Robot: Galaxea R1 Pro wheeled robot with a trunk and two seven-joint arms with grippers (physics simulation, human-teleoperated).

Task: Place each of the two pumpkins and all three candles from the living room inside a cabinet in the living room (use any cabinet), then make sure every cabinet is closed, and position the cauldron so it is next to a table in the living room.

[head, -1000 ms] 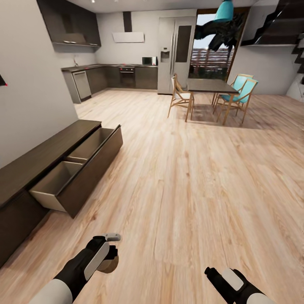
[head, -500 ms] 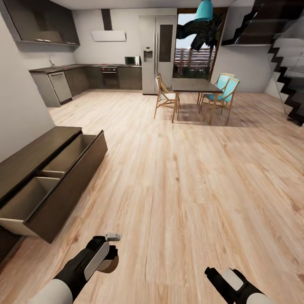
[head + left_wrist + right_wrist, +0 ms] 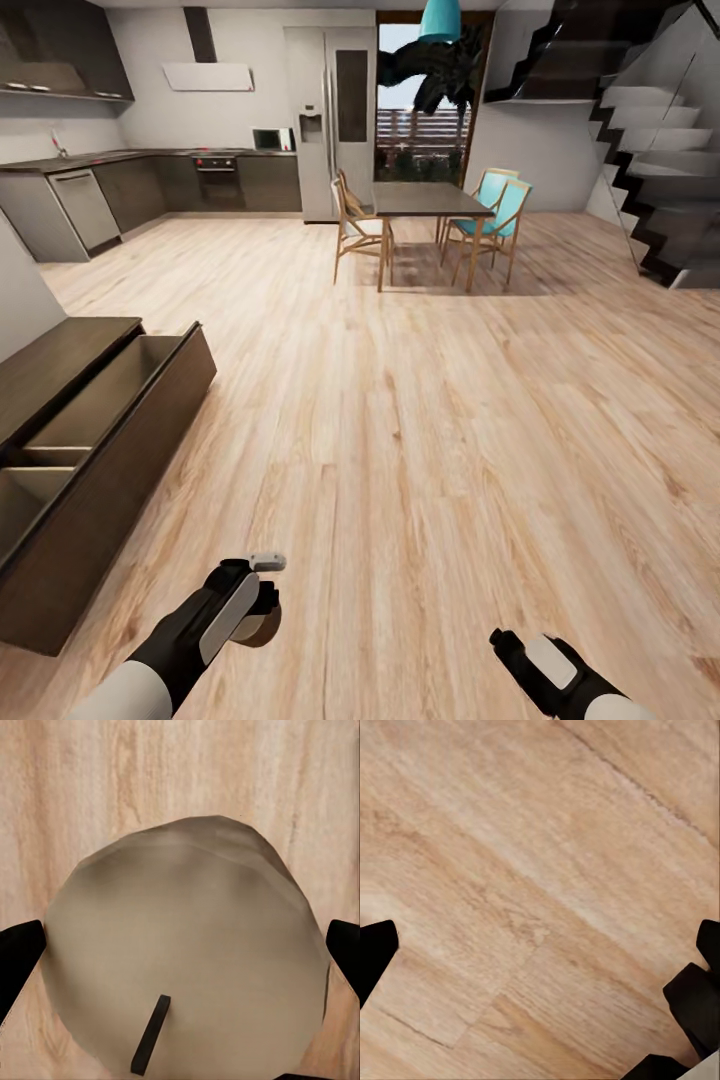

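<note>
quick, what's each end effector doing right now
Left end effector: shut on the candle, its wick visible.
Right end effector: open, holding nothing, wood floor below it.

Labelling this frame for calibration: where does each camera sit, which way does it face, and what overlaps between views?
Head view: high on the robot, facing forward and down over the plank floor, the open cabinet at left, the dining table beyond; both forearms show.
Left wrist view: near the left end effector, looking along its fingers at a candle held between them.
Right wrist view: near the right end effector, facing bare floor; dark fingers at the edges.
Shared: the floor in all three; the candle in head and left wrist views.
</note>
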